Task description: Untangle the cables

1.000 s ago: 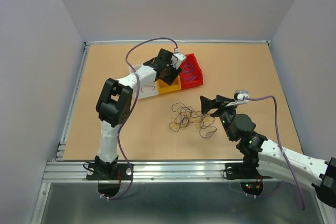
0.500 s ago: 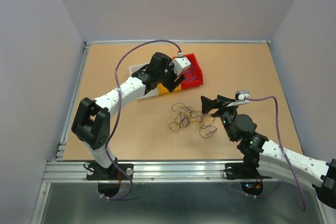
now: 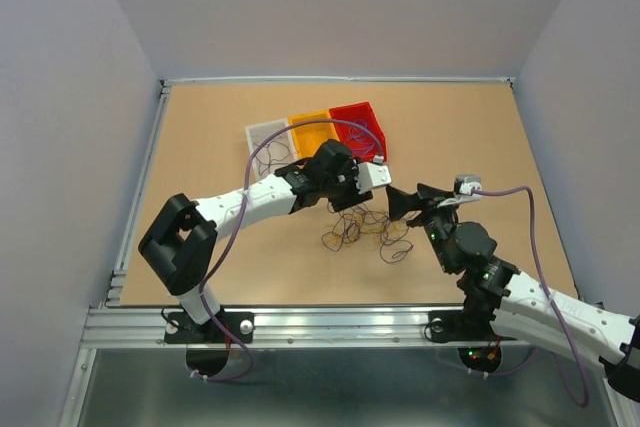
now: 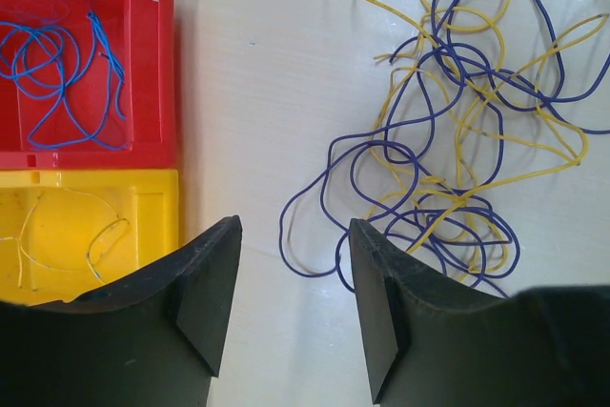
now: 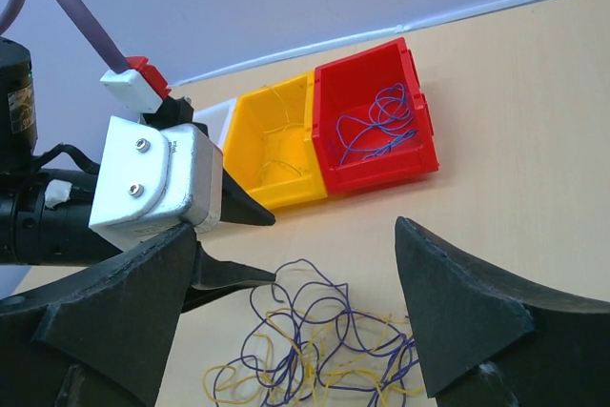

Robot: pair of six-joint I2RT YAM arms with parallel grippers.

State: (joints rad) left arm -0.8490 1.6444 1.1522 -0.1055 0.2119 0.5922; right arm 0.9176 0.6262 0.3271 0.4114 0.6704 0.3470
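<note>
The cables (image 3: 365, 227) lie as a loose tangle of thin purple and yellow loops on the wooden table. In the left wrist view the cables (image 4: 457, 140) spread ahead and to the right of my left gripper (image 4: 294, 235). That gripper is open, with a loop of purple cable showing between its fingers. In the top view my left gripper (image 3: 372, 193) hovers at the tangle's upper edge. My right gripper (image 3: 405, 192) stands wide open just to the right, holding nothing. From the right wrist view the cables (image 5: 324, 350) sit below my right gripper (image 5: 295, 254), and my left gripper (image 5: 270, 249) points in from the left.
Three small bins stand in a row behind the tangle: a white bin (image 3: 268, 135) with dark wires, a yellow bin (image 3: 312, 129) with a thin yellow wire, and a red bin (image 3: 360, 127) with a blue wire. The red bin (image 4: 152, 54) and yellow bin (image 4: 143, 226) lie close to my left fingers.
My left arm has swung from over the bins down and right to the upper edge of the tangle. The right arm has hardly moved.
</note>
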